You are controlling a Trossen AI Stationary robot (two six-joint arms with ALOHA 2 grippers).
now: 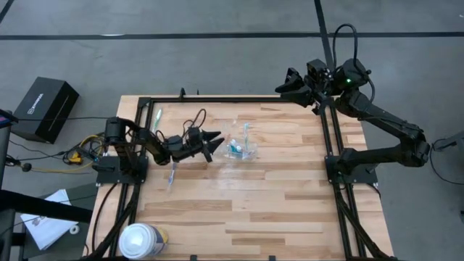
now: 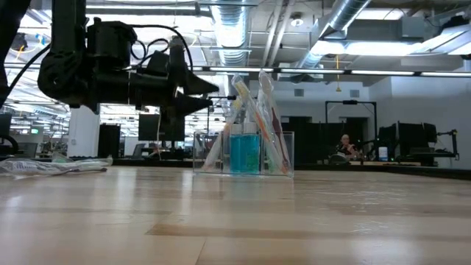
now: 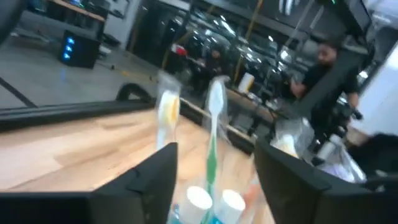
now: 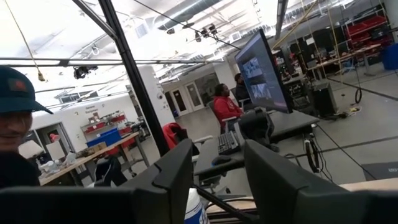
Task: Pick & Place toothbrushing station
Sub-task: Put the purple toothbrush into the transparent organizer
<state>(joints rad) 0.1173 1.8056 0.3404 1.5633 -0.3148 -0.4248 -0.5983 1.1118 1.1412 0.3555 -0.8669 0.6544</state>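
Observation:
A small clear plastic cup [image 1: 240, 148] stands upright on the wooden table near its middle. It holds several slim toothbrushes [image 2: 259, 110] leaning against its rim, and two white-topped tubes [image 3: 199, 199]. My left gripper [image 1: 215, 147] is open and empty, just left of the cup, at the height of the brush heads [image 2: 212, 93]. In the left wrist view a green toothbrush [image 3: 214, 124] and a pale one [image 3: 168, 109] show between its fingers. My right gripper [image 1: 279, 85] waits open and empty above the table's far right corner.
A wrapped toothbrush [image 1: 172, 174] lies on the table under my left arm, and another [image 1: 156, 116] lies near the far left corner. A big white canister [image 1: 141, 241] stands at the near left edge. A black frame [image 1: 330, 138] borders the table. People sit in the room beyond.

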